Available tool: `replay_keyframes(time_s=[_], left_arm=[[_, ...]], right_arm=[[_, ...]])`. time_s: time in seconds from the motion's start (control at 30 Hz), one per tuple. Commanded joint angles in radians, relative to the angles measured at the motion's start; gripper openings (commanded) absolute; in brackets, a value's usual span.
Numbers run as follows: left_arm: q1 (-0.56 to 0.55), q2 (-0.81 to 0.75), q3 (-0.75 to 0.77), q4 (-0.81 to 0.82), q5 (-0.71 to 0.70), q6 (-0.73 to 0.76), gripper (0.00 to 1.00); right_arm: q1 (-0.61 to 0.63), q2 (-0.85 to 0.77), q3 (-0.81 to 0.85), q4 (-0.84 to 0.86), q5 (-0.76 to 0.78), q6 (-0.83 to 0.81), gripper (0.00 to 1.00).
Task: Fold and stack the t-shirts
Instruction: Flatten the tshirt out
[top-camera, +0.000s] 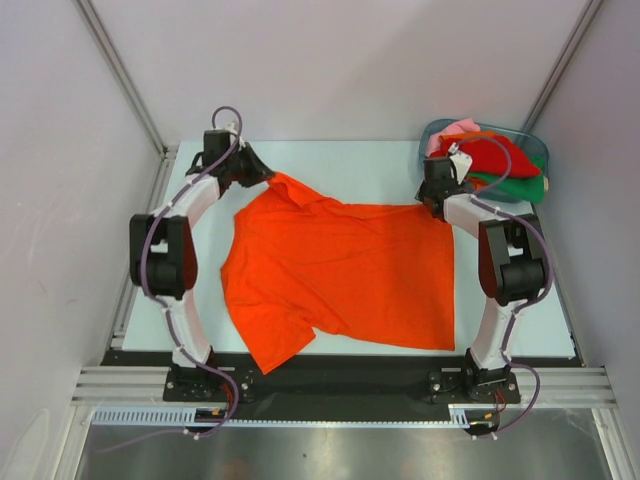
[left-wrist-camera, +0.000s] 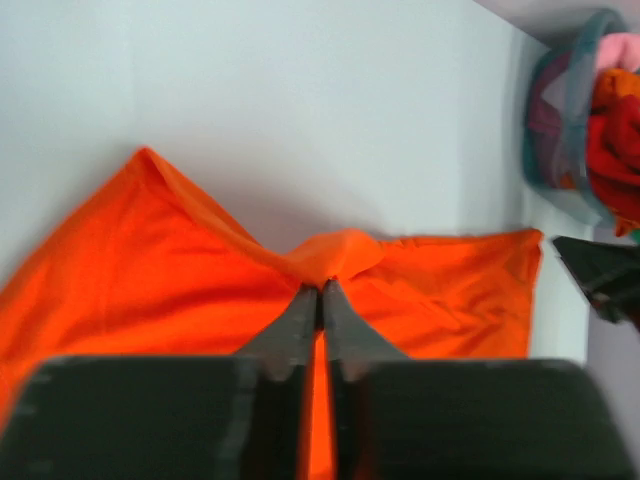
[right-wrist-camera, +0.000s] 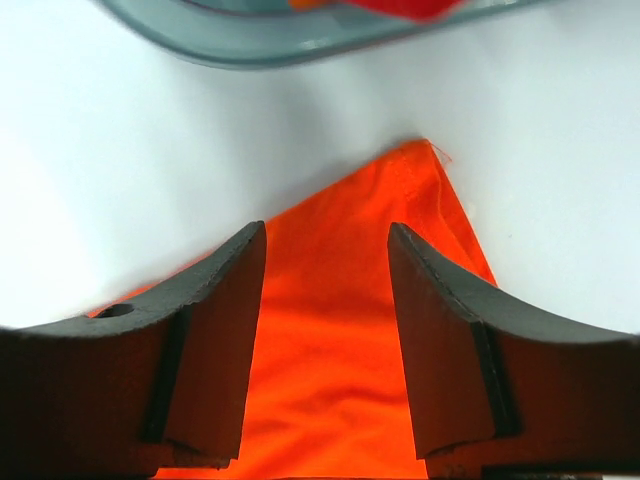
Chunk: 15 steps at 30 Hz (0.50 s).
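Observation:
A bright orange t-shirt (top-camera: 345, 275) lies spread on the pale table, hem to the right, sleeves and collar to the left. My left gripper (top-camera: 262, 178) is shut on a pinch of the shirt's far-left part; the wrist view shows the cloth (left-wrist-camera: 330, 255) bunched at the closed fingertips (left-wrist-camera: 322, 292). My right gripper (top-camera: 428, 203) is open over the shirt's far-right corner (right-wrist-camera: 415, 165), the orange cloth lying between its fingers (right-wrist-camera: 325, 240). More shirts, red (top-camera: 495, 155), green and pink, sit heaped in the tub.
A bluish translucent plastic tub (top-camera: 532, 140) stands at the table's far right corner, just behind the right gripper; its rim shows in the right wrist view (right-wrist-camera: 250, 45) and the left wrist view (left-wrist-camera: 575, 110). Grey walls close in the table.

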Motion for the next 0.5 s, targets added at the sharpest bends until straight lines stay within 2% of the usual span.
replay_keyframes(time_s=[0.0,0.03,0.07,0.1,0.13,0.27,0.33,0.37,0.4,0.47], left_arm=[[0.005,0.120,0.172,-0.021,0.035,0.016,0.17],[0.003,0.133,0.235,-0.125,-0.006,0.027,0.33],[0.005,0.139,0.249,-0.170,-0.043,0.051,0.59],[0.005,0.132,0.242,-0.195,-0.113,0.063,0.69],[0.006,0.097,0.223,-0.213,-0.143,0.070,0.74],[0.014,-0.052,0.013,-0.212,-0.256,0.086,0.78],[0.025,-0.111,-0.059,-0.217,-0.290,0.122,0.80],[0.032,-0.117,-0.067,-0.230,-0.289,0.135,0.80],[0.040,-0.113,-0.068,-0.264,-0.286,0.152,0.78],[0.074,-0.050,-0.027,-0.319,-0.258,0.203,0.70]], right_arm=[[0.028,-0.112,0.000,0.027,0.011,-0.072,0.57],[0.038,-0.123,0.000,0.023,0.001,-0.077,0.57],[0.047,-0.143,-0.001,0.024,-0.009,-0.080,0.57],[0.059,-0.151,-0.001,0.022,-0.038,-0.080,0.57],[0.091,-0.160,-0.005,0.026,-0.046,-0.089,0.57],[0.169,-0.169,0.011,0.019,-0.130,-0.063,0.57],[0.221,-0.160,0.025,0.019,-0.279,-0.040,0.56],[0.240,-0.159,0.026,0.018,-0.390,-0.017,0.56],[0.263,-0.156,0.019,0.029,-0.435,-0.005,0.56],[0.353,-0.148,0.011,0.053,-0.570,0.009,0.55]])
